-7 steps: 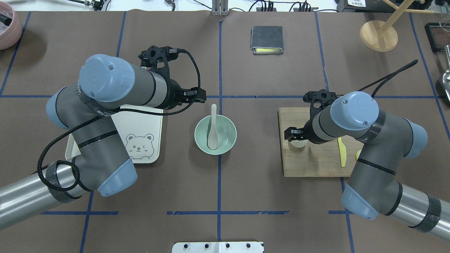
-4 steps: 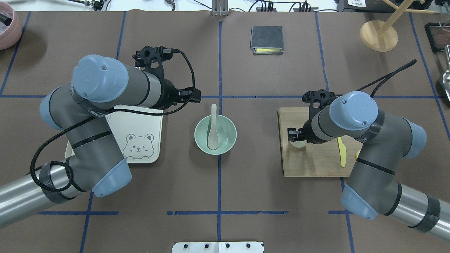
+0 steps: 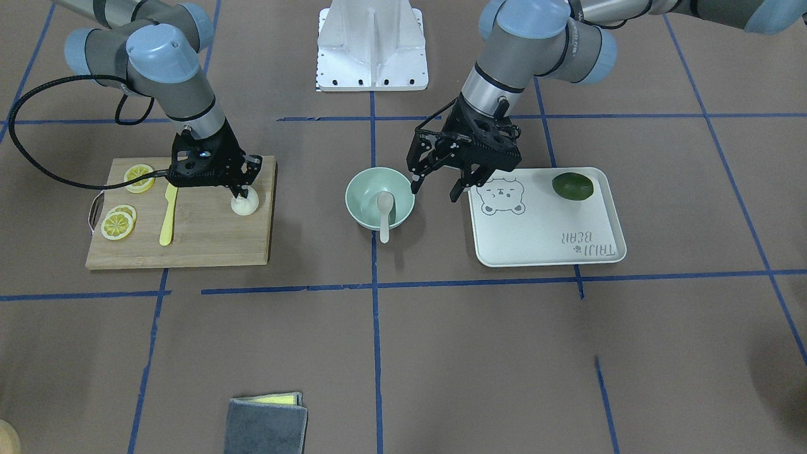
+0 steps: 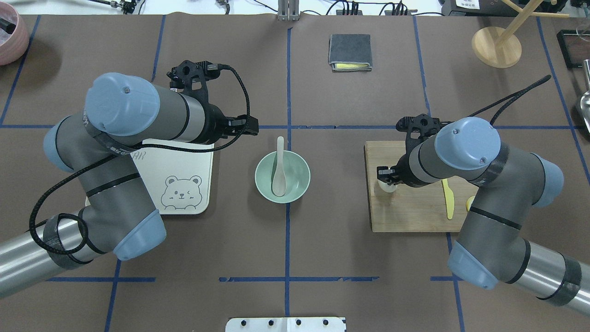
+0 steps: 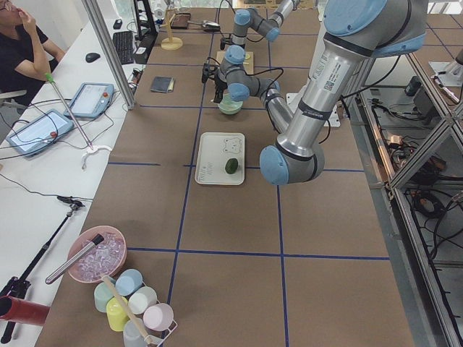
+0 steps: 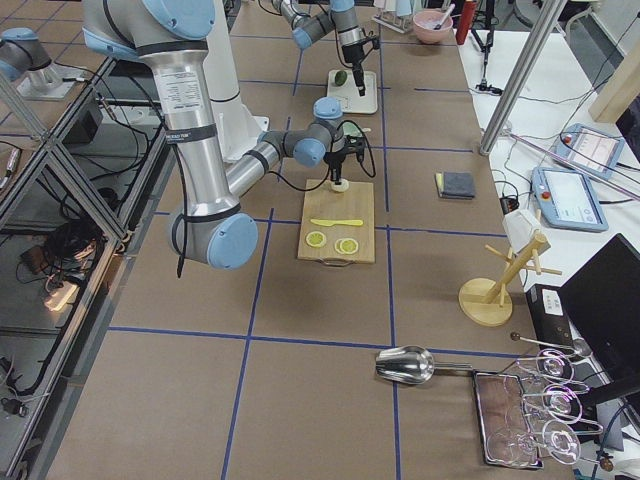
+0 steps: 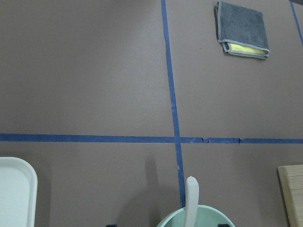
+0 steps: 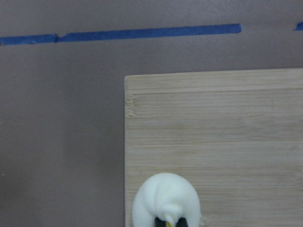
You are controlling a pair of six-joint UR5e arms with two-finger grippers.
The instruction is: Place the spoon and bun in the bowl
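Observation:
The mint-green bowl stands at the table's middle. The pale spoon lies in it, with its handle over the far rim. My left gripper hangs open and empty between the bowl and the white tray. The white bun rests on the wooden cutting board near its left edge. My right gripper is down on the bun. In the right wrist view its tips sit close together in the bun's near side. In the overhead view only a sliver of bun shows.
A yellow knife and lemon slices lie on the board. A dark green fruit sits on the tray. A folded grey cloth lies at the far middle. A wooden stand is at the far right.
My left arm has shifted only slightly to the left. My right gripper is closing on the bun. Spoon and bowl are unmoved.

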